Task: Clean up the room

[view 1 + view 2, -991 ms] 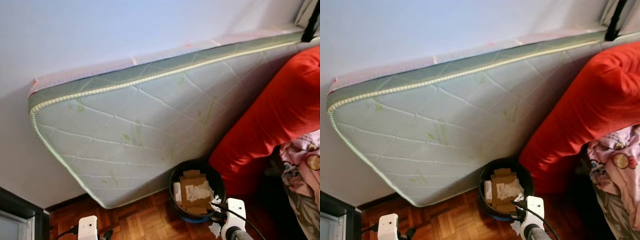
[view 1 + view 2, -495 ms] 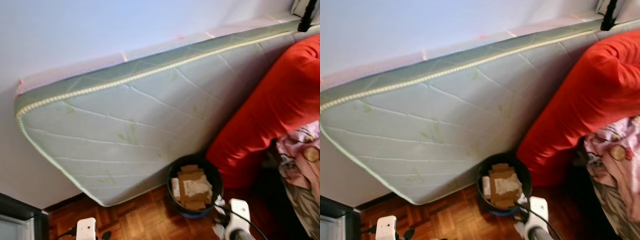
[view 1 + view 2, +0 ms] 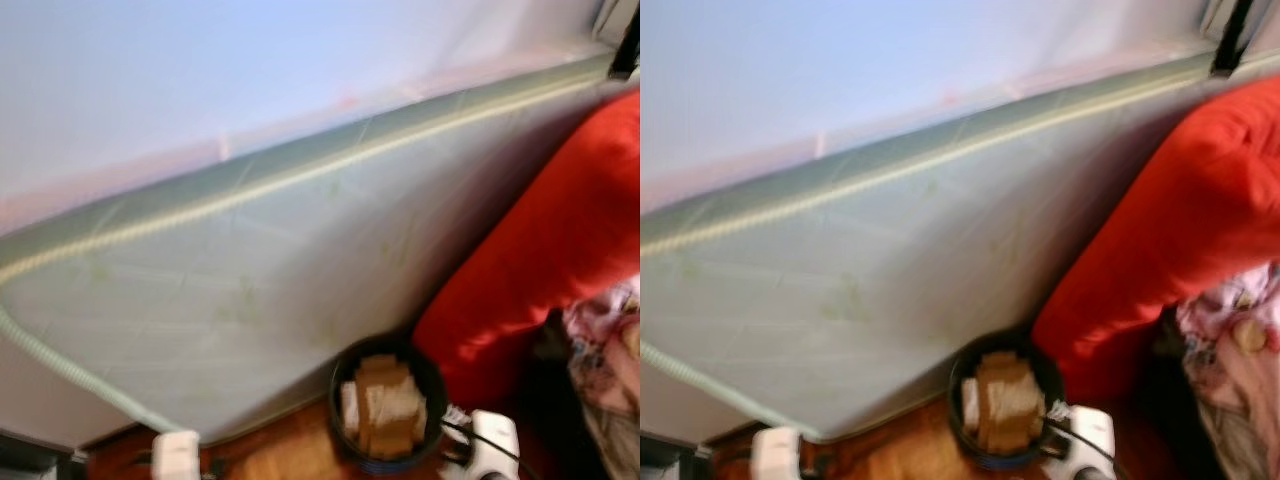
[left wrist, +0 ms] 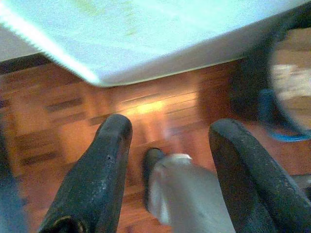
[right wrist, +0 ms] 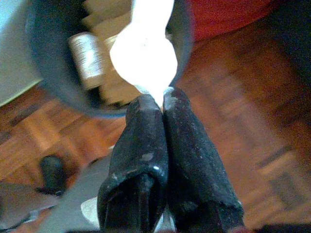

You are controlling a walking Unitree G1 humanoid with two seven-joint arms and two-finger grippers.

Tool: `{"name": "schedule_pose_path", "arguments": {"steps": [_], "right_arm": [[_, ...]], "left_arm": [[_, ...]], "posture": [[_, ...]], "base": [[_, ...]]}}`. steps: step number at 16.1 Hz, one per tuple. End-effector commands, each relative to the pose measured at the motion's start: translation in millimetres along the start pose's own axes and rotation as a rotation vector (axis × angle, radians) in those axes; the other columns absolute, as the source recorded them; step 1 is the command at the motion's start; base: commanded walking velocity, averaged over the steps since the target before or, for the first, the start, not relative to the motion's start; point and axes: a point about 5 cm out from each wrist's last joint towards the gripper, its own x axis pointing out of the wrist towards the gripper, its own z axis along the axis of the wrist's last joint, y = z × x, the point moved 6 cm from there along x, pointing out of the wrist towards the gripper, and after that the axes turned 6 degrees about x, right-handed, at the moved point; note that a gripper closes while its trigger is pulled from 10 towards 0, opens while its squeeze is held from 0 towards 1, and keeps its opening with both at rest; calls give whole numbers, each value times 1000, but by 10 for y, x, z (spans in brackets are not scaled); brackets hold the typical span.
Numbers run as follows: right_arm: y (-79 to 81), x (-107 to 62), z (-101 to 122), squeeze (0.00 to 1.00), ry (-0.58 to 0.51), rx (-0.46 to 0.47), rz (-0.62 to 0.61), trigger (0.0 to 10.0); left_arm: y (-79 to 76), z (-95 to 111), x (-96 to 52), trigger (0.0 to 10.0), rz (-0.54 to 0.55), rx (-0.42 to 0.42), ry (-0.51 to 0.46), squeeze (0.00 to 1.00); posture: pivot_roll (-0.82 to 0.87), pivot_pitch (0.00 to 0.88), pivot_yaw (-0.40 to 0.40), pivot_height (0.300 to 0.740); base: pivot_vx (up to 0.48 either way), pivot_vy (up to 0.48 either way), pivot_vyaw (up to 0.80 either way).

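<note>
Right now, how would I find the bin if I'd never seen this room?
Look for the big pale green mattress leaning against the wall. Follow its bottom edge down to the wooden floor, where it meets the big red cushion. The bin sits right there: it is round and dark, stuffed with brown cardboard pieces, unlike anything beside it.

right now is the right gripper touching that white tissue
Touching. The right wrist view shows the right gripper shut on the white tissue, its bottom end pinched between the fingertips, above the bin.
</note>
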Motion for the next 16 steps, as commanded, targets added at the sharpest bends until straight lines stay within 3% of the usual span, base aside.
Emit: {"name": "schedule_pose_path", "arguments": {"steps": [1, 7, 11, 14, 16], "right_arm": [[134, 19, -19, 0, 5, 5, 28, 10000], [451, 69, 276, 0, -98, -37, 133, 10000], [732, 33, 717, 0, -286, -54, 247, 10000], [737, -58, 898, 0, -408, -28, 277, 10000], [757, -96, 886, 0, -433, -34, 291, 10000]], "left_arm": [[174, -80, -47, 10000, 42, 16, 25, 0], [168, 165, -10, 10000, 38, 10, -80, 0], [219, 523, -17, 10000, 67, -72, -255, 0], [223, 975, -144, 10000, 68, -38, -469, 0], [188, 1149, -253, 10000, 66, -7, -551, 0]], "posture": [[28, 146, -15, 739], [28, 164, -14, 739], [13, 171, -15, 739], [13, 180, -18, 739], [7, 183, -21, 739]], "base": [[304, 0, 0], [0, 0, 0], [0, 0, 0], [0, 0, 0], [0, 0, 0]]}}
